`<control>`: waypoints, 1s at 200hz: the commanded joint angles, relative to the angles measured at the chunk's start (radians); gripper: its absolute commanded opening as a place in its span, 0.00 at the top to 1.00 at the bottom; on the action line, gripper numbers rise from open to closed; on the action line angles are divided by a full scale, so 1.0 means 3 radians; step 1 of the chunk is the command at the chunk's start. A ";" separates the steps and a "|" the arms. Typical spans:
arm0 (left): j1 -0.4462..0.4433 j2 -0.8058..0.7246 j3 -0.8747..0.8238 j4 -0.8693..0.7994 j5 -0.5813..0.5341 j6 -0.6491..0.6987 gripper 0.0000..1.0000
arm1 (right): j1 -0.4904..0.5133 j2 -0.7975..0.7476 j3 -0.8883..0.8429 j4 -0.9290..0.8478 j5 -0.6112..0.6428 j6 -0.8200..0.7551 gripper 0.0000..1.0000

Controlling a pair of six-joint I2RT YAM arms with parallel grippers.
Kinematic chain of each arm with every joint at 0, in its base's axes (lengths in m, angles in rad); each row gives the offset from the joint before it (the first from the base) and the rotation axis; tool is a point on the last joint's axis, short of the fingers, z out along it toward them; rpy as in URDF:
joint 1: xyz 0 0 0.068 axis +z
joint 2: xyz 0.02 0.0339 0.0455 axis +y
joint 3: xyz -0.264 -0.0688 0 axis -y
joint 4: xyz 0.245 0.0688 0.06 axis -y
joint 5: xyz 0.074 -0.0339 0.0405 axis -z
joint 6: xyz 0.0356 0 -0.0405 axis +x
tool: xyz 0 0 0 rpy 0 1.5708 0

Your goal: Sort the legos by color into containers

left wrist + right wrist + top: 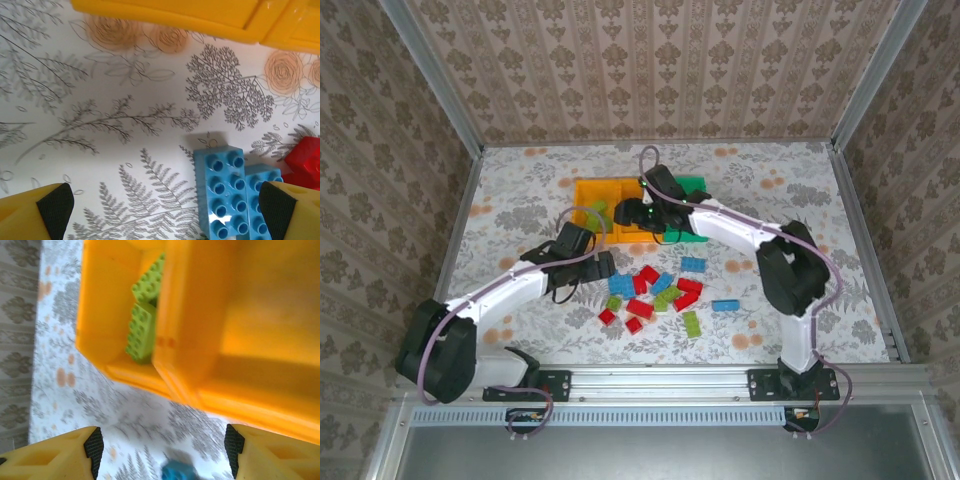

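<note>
Where the right arm (740, 230) crosses the far centre of the table (520, 200), it covers most of the green bin (695, 186) and part of the right orange-yellow bin (623, 192). The left orange-yellow bin (585, 190) stands touching that bin on its left side. The three bins form one row at the far centre.

The legos (655, 290) lie loose on the table just near of the bins, red, light blue and lime green mixed, with a few strays to the right. Two lime green bricks (145, 320) rest inside the left orange-yellow bin, against its right wall.

The left gripper (165, 207) hangs low over the left end of the scatter, fingers (52, 205) wide apart with nothing between them. Two light blue bricks (222, 195) lie side by side, touching, just inside the right finger, and a red brick (307, 160) sits further right. The right gripper (164, 447) hangs over the near rims of the two orange-yellow bins – fingers apart, nothing held.

The table cover is white, printed with grey ferns and tan roses. Beige damask-patterned walls (660, 60) enclose it on three sides, set in an aluminium frame (435, 78).

The bins are smooth, glossy, open-topped rectangles. The bricks are rectangular with round studs. The fingers are yellow with black pads.
</note>
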 commanded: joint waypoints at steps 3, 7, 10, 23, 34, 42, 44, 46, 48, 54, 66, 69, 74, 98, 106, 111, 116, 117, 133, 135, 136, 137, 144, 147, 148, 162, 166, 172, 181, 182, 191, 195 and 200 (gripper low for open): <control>-0.0065 0.0153 0.0101 0.0001 0.0152 -0.0167 0.02 | 0.0001 -0.0401 -0.0389 -0.0310 0.0499 -0.0200 0.31; -0.0076 0.0171 0.0110 0.0020 0.0163 -0.0176 0.02 | 0.0001 -0.0455 -0.0457 -0.0337 0.0541 -0.0206 0.32; -0.0081 0.0189 0.0114 0.0026 0.0171 -0.0186 0.02 | 0.0002 -0.0494 -0.0508 -0.0365 0.0571 -0.0208 0.32; -0.0113 0.0268 0.0174 0.0042 0.0200 -0.0190 0.02 | 0.0002 -0.0647 -0.0707 -0.0486 0.0727 -0.0196 0.32; -0.0145 0.0343 0.0242 0.0016 0.0197 -0.0180 0.02 | 0.0003 -0.0760 -0.0868 -0.0577 0.0841 -0.0169 0.32; -0.0160 0.0390 0.0289 -0.0008 0.0183 -0.0170 0.02 | 0.0002 -0.0819 -0.0965 -0.0651 0.0924 -0.0136 0.32; -0.0163 0.0401 0.0298 -0.0014 0.0178 -0.0169 0.02 | 0.0002 -0.0834 -0.0989 -0.0673 0.0947 -0.0128 0.32; -0.0165 0.0408 0.0306 -0.0020 0.0178 -0.0168 0.02 | 0.0002 -0.0848 -0.1009 -0.0687 0.0965 -0.0123 0.32; -0.0165 0.0417 0.0307 -0.0021 0.0176 -0.0166 0.02 | 0.0002 -0.0858 -0.1031 -0.0709 0.0979 -0.0118 0.32; -0.0170 0.0435 0.0329 -0.0029 0.0166 -0.0166 0.02 | 0.0002 -0.0892 -0.1086 -0.0759 0.1033 -0.0107 0.32; -0.0171 0.0447 0.0340 -0.0025 0.0145 -0.0164 0.02 | 0.0002 -0.0935 -0.1181 -0.0855 0.1120 -0.0111 0.32; -0.0171 0.0449 0.0340 -0.0022 0.0140 -0.0168 0.02 | 0.0002 -0.0942 -0.1200 -0.0859 0.1137 -0.0118 0.32; -0.0171 0.0447 0.0338 -0.0017 0.0133 -0.0167 0.02 | 0.0002 -0.0942 -0.1223 -0.0944 0.1177 -0.0133 0.31; -0.0171 0.0438 0.0329 -0.0008 0.0111 -0.0154 0.01 | 0.0002 -0.0937 -0.1269 -0.1142 0.1329 -0.0183 0.24; -0.0171 0.0447 0.0328 -0.0002 0.0109 -0.0154 0.01 | 0.0001 -0.0931 -0.1276 -0.1176 0.1369 -0.0184 0.23; -0.0171 0.0451 0.0323 -0.0001 0.0108 -0.0157 0.02 | 0.0003 -0.0919 -0.1279 -0.1192 0.1386 -0.0184 0.22; -0.0171 0.0456 0.0318 0.0001 0.0104 -0.0157 0.01 | 0.0002 -0.0908 -0.1274 -0.1200 0.1394 -0.0183 0.21; -0.0171 0.0456 0.0318 0.0003 0.0104 -0.0155 0.01 | 0.0004 -0.0906 -0.1274 -0.1205 0.1397 -0.0180 0.21; -0.0171 0.0486 0.0312 0.0014 0.0109 -0.0156 0.01 | 0.0001 -0.0831 -0.1237 -0.1216 0.1409 -0.0173 0.19; -0.0171 0.0487 0.0314 0.0013 0.0109 -0.0154 0.01 | 0.0002 -0.0818 -0.1231 -0.1220 0.1413 -0.0173 0.19; -0.0171 0.0488 0.0316 0.0013 0.0109 -0.0154 0.01 | 0.0002 -0.0812 -0.1227 -0.1223 0.1414 -0.0173 0.19; -0.0171 0.0490 0.0317 0.0014 0.0109 -0.0156 0.01 | 0.0002 -0.0804 -0.1222 -0.1225 0.1417 -0.0173 0.19; -0.0171 0.0498 0.0317 0.0017 0.0109 -0.0149 0.01 | -0.0001 -0.0757 -0.1192 -0.1231 0.1415 -0.0172 0.18; -0.0171 0.0505 0.0317 0.0018 0.0109 -0.0151 0.01 | 0.0001 -0.0726 -0.1171 -0.1229 0.1411 -0.0176 0.18; -0.0171 0.0507 0.0315 0.0016 0.0109 -0.0152 0.01 | 0.0001 -0.0720 -0.1166 -0.1230 0.1413 -0.0177 0.18; -0.0171 0.0511 0.0317 0.0012 0.0099 -0.0148 0.01 | 0.0002 -0.0588 -0.1066 -0.1259 0.1393 -0.0173 0.17; -0.0171 0.0509 0.0318 0.0008 0.0089 -0.0144 0.01 | 0.0004 -0.0559 -0.1042 -0.1268 0.1396 -0.0168 0.17; -0.0171 0.0502 0.0315 0.0004 0.0075 -0.0143 0.01 | 0.0002 -0.0513 -0.1005 -0.1277 0.1399 -0.0159 0.17; -0.0171 0.0488 0.0317 -0.0009 0.0057 -0.0136 0.01 | 0.0004 -0.0444 -0.0959 -0.1292 0.1404 -0.0147 0.16; -0.0171 0.0488 0.0315 -0.0010 0.0055 -0.0135 0.01 | 0.0003 -0.0433 -0.0953 -0.1293 0.1404 -0.0145 0.16; -0.0171 0.0467 0.0310 -0.0021 0.0035 -0.0128 0.01 | 0.0002 -0.0362 -0.0910 -0.1309 0.1399 -0.0138 0.16; -0.0171 0.0458 0.0310 -0.0025 0.0020 -0.0126 0.01 | 0.0002 -0.0338 -0.0893 -0.1317 0.1402 -0.0133 0.16; -0.0171 0.0448 0.0306 -0.0033 0.0010 -0.0120 0.01 | 0.0002 -0.0301 -0.0873 -0.1330 0.1404 -0.0132 0.16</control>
